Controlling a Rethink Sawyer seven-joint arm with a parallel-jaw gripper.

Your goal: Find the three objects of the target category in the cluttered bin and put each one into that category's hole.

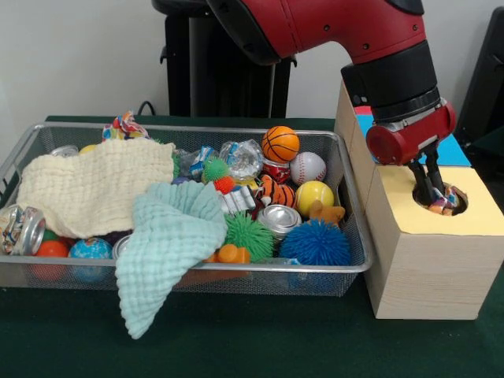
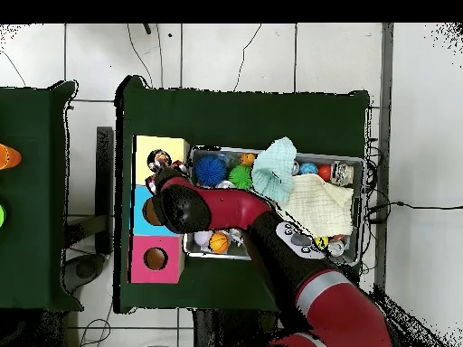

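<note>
Three wooden boxes are lined up beside the cluttered bin [image 1: 356, 236], topped yellow [image 1: 472, 206], blue [image 2: 143, 206] and pink [image 2: 156, 259]; the yellow-topped box stands just beside the bin's end wall, with little room left between them. Bare green table [image 1: 260, 339] is seen in front of the bin and box. The bin is crowded: a cream cloth [image 1: 94, 189] is spread over one end, and a mint cloth [image 1: 169, 236] is draped over the front rim onto the table. A basketball [image 1: 280, 143], a baseball [image 1: 307, 167], a yellow ball [image 1: 314, 195], a blue spiky ball [image 1: 315, 244], a green spiky ball [image 1: 249, 235] and cans [image 1: 279, 219] fill the other end. One knotted fabric bundle [image 1: 124, 126] is seen at the far rim, well apart from the arm. The gripper [image 1: 434, 197] is lowered into the yellow box's hole [image 1: 459, 199], its fingers narrowly set around a second multicoloured bundle [image 1: 446, 201] lying in the hole mouth.
</note>
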